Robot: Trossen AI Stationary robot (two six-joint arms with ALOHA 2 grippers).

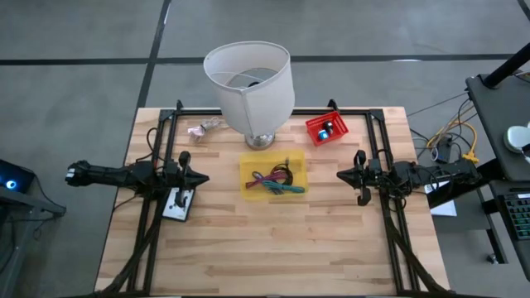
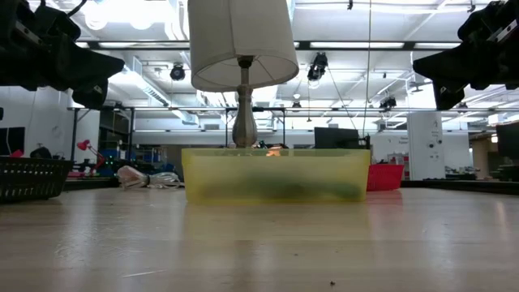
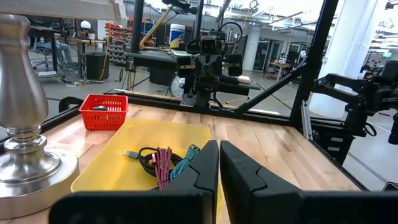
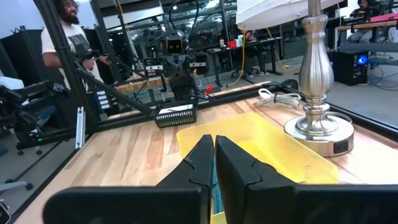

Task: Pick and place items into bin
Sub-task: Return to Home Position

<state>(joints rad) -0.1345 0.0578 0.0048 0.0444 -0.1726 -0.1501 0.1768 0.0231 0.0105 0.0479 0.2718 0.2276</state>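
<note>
A yellow bin point(image 1: 273, 175) sits in the middle of the table, in front of the white lampshade's lamp point(image 1: 248, 83). In the bin lie a coiled black cable point(image 3: 148, 157), a magenta cord point(image 3: 163, 163) and a teal cord point(image 3: 185, 159), all resting on its floor. My left gripper point(image 1: 203, 177) hovers shut just left of the bin, pointing at it. My right gripper point(image 1: 341, 175) hovers shut just right of the bin, facing the left one. Both are above the tabletop, as the low view shows them high up, the left gripper point(image 2: 89, 77) and the right gripper point(image 2: 434, 77).
A red basket point(image 1: 326, 127) with small things stands right of the lamp's silver base point(image 1: 261, 139). A coiled white cable point(image 1: 204, 128) lies left of the lamp. A small black basket point(image 4: 176, 115) sits under the left arm. A person point(image 4: 68, 37) stands beyond the table.
</note>
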